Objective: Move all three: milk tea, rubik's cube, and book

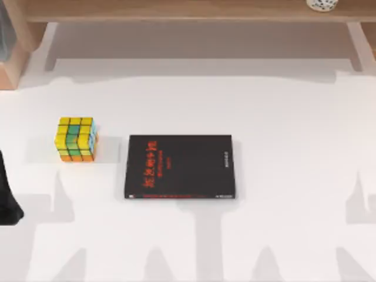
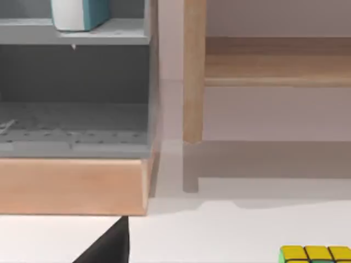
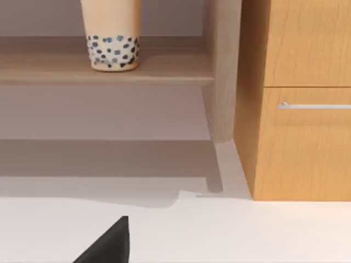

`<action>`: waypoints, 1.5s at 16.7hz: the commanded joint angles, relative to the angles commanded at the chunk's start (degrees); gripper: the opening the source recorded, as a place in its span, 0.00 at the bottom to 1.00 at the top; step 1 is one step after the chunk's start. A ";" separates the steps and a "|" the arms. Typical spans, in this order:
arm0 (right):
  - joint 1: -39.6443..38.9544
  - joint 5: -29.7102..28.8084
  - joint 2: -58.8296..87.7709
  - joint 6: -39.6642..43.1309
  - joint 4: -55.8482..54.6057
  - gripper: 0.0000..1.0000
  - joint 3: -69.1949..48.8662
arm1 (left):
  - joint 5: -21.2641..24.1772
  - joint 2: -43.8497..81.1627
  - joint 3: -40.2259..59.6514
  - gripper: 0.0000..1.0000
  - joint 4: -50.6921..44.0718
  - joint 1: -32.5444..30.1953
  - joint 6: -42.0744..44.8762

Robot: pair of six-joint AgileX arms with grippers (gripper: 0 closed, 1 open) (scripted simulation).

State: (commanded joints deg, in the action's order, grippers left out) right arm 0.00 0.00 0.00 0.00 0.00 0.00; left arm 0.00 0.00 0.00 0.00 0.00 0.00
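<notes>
On white table (image 1: 282, 117): book (image 1: 180, 167) flat near centre, black cover with red characters up. Cube (image 1: 76, 138) just left of book, apart from it; its top corner also in left wrist view (image 2: 316, 255). Milk tea (image 1: 322, 4) upright on wooden shelf (image 1: 176, 9) at far edge, toward right; right wrist view shows speckled cup (image 3: 112, 34) standing on shelf board beside drawer cabinet (image 3: 301, 98). Left arm (image 1: 7, 194) parked at left table edge, right arm parked too; finger state of both: cannot tell.

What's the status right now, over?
Left arm parked at table's left edge. Speckled white milk tea cup on wooden shelf; multicoloured rubik's cube and black book on table, unobstructed.
</notes>
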 joint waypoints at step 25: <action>-13.66 -15.60 92.35 -0.16 -40.10 1.00 -52.34 | 0.00 0.00 0.00 1.00 0.00 0.00 0.00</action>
State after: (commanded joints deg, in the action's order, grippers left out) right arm -13.66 -15.60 92.35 -0.16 -40.10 -52.34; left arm 0.00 0.00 0.00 0.00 0.00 0.00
